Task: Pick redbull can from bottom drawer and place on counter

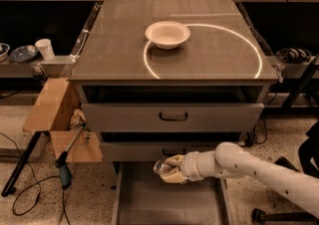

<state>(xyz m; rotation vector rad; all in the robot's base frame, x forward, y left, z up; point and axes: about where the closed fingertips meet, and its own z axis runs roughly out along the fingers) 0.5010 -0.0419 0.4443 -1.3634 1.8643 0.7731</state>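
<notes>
Step in hand: you are at the lift-out, I judge; the grab looks done and the carry up to the top has not begun.
Counter (209, 55): one, filling the upper middle of the frame, with one bright ring of light across it; you have bare surface to the right of the bowl and in front of it.
Bottom drawer (149, 204): one, pulled out at the lower middle of the frame, its flat floor showing below the arm.
Upper drawers (172, 116): two, each with one black handle; both sit between your gripper and the top.
Arm (264, 169): one, white, coming in from the lower right corner.
Bowl (167, 34): one, white, upper centre, resting on the left arc of the ring.
Gripper (167, 170): one, lower centre, above the back of the open drawer and just under the second drawer front; its jaws are closed around the can, with only a narrow gap between them.
Can (160, 167): one, silvery, held at the left tip of the gripper; it appears clear of the drawer floor, though the view here is too soft for you to be sure.
Next move: you need to draw back toward the bottom of the frame to clear the drawer fronts, then rise above the top's front edge and set the can down on bare surface away from the bowl.
Risk: you could clip the second drawer's handle on a straight lift.
</notes>
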